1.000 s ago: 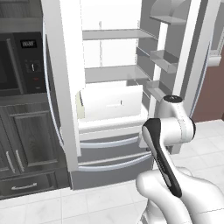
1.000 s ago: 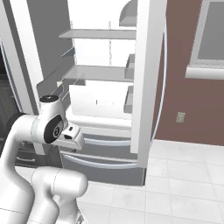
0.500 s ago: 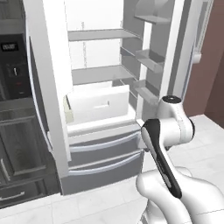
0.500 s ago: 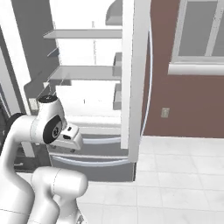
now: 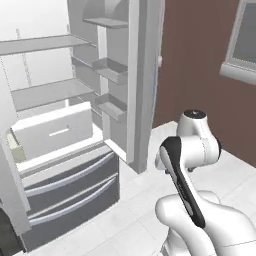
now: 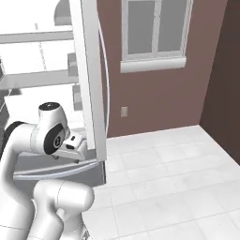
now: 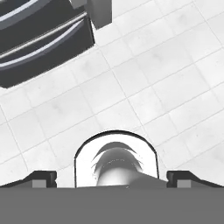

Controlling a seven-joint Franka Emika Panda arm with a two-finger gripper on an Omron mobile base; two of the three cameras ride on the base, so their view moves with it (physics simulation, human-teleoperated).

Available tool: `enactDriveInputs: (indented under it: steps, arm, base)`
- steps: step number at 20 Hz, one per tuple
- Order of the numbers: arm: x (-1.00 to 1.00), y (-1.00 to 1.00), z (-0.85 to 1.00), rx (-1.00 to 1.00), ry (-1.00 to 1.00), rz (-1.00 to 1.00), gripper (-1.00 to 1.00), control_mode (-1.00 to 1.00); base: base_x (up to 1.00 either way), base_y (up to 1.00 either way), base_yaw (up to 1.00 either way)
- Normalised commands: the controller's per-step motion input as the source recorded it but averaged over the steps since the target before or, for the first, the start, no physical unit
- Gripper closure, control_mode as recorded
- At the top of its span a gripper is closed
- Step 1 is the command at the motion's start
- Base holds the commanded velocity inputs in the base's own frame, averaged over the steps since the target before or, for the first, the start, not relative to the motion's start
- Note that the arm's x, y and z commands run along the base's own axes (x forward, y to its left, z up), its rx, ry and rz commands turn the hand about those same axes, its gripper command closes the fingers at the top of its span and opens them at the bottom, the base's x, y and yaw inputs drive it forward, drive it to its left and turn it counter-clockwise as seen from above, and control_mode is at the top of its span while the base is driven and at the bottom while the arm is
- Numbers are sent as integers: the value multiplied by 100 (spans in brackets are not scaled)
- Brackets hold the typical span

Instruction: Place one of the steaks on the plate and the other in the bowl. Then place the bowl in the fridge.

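The fridge [image 5: 50, 90] stands open, with white shelves, a white inner drawer [image 5: 55, 132] and two grey lower drawers [image 5: 70, 185]. Its right door [image 6: 89, 70] stands edge-on beside my arm. At the left end of the white inner drawer sits a pale beige-olive thing [image 5: 13, 147], half hidden by the left door; I cannot tell what it is. My gripper [image 7: 111, 178] hangs over the white floor tiles, pointing down, its fingertips [image 7: 41, 178] wide apart with nothing between them. The fridge's lower drawers [image 7: 43, 35] lie at the top of the hand view. The steaks, plate and bowl are out of view.
A brown wall [image 6: 154, 103] with a white-framed window [image 6: 152, 33] and a socket [image 6: 124, 111] runs to the right of the fridge. White floor tiles [image 6: 178, 178] stretch open to the right. A darker wall [image 6: 225, 84] closes the far right.
Both base views have swung to the right, so the camera has moved: the fridge has slid left and the brown wall and window have come in. The arm's pose has changed slightly.
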Motion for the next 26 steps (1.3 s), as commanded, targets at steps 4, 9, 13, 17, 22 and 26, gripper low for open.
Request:
enactDriveInputs:
  steps: [4,9,13,17,22,26]
  arm:
    - [0,0,0,0,0,0,-100,100]
    - [0,0,0,0,0,0,-100,100]
    - [0,0,0,0,0,0,-100,100]
    - [0,0,0,0,0,0,-100,100]
    - [0,0,0,0,0,0,-100,100]
    - [0,0,0,0,0,0,-100,100]
  base:
    - [0,-60,-72]
    - [0,-43,-88]
    - [0,-39,-89]
    - [0,-40,-89]
    - [0,-52,-85]
    - [0,-60,-83]
